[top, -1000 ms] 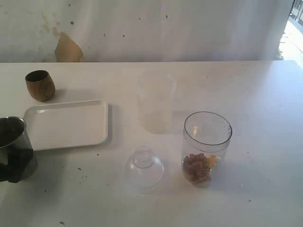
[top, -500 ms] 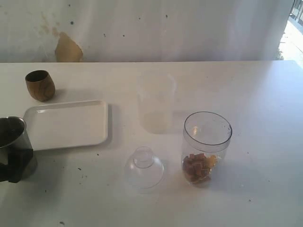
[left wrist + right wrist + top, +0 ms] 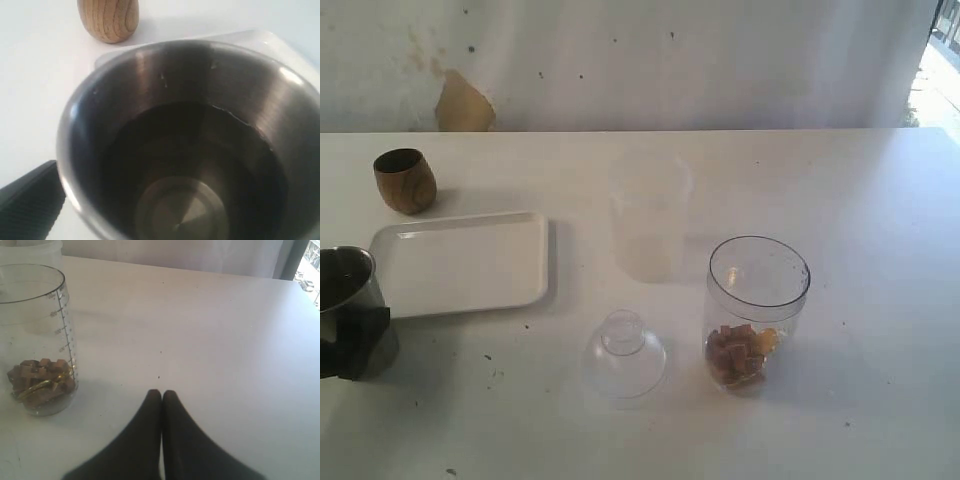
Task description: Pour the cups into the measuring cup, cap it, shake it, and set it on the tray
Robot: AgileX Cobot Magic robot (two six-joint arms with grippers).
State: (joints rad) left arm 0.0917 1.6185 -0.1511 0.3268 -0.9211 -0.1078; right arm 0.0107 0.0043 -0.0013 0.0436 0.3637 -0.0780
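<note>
- The left pincer stands with its jaws spread wide on either side of the steel tumbler. Only one black finger shows, close against the tumbler's wall; whether it touches cannot be told.
- The tumbler stands upright between those jaws, and it holds some clear liquid over the round bottom.
- Just past the tumbler from the left pincer lies the white tray, flat on the table, with nothing on it.
- Farther out from the same pincer, beyond the tray's far corner, the brown wooden cup stands upright, apart from the tray.
- Well away from the left pincer, towards the robot's right, a clear dome lid rests on the table with its short neck up.
- The right pincer is closed, its two dark fingers pressed together with nothing between them, well above bare table.
- Ahead of its tips and off to one side, apart from them, stands the measuring cup, upright and uncapped, with printed marks up its wall.
- At the bottom of the measuring cup lies a small heap of brown cubes with a yellow piece among them.
- Beyond the measuring cup, farther from the right pincer, stands a frosted plastic cup, upright and near the measuring cup without touching it.
</note>
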